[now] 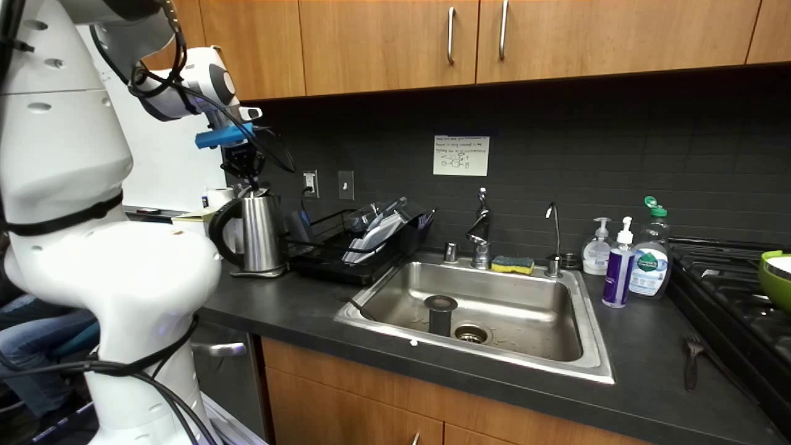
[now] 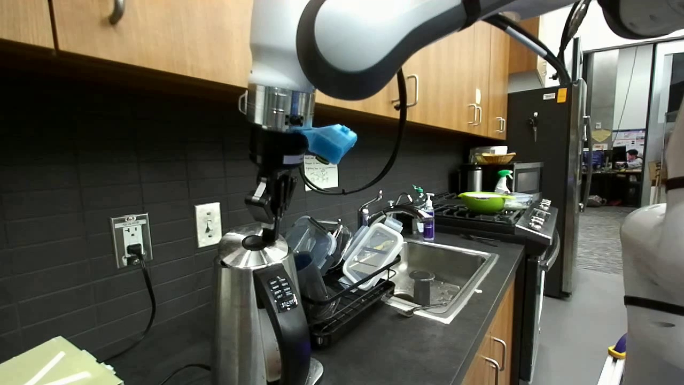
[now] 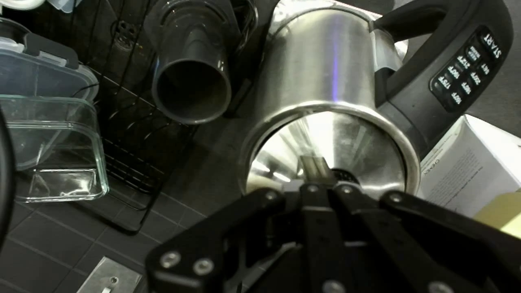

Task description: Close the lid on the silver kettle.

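Observation:
The silver kettle (image 1: 262, 238) stands upright on its base at the left end of the counter; it also shows in an exterior view (image 2: 238, 326) and in the wrist view (image 3: 319, 65). Its shiny conical lid (image 3: 362, 142) lies down inside the top rim, with a thin dark gap along the edge. The lid also shows in an exterior view (image 2: 235, 254). My gripper (image 3: 316, 169) points down at the lid, fingers together, with nothing seen between them. The fingertips are at the lid's middle, beside its dark round centre, which they partly hide. Whether they press on it I cannot tell.
The black dish rack (image 1: 327, 247) with containers stands right beside the kettle. A white box (image 3: 468, 167) is near the handle side. The sink (image 1: 494, 364), cabinets (image 1: 389, 46) above and the dark tiled wall (image 2: 59, 240) behind bound the space.

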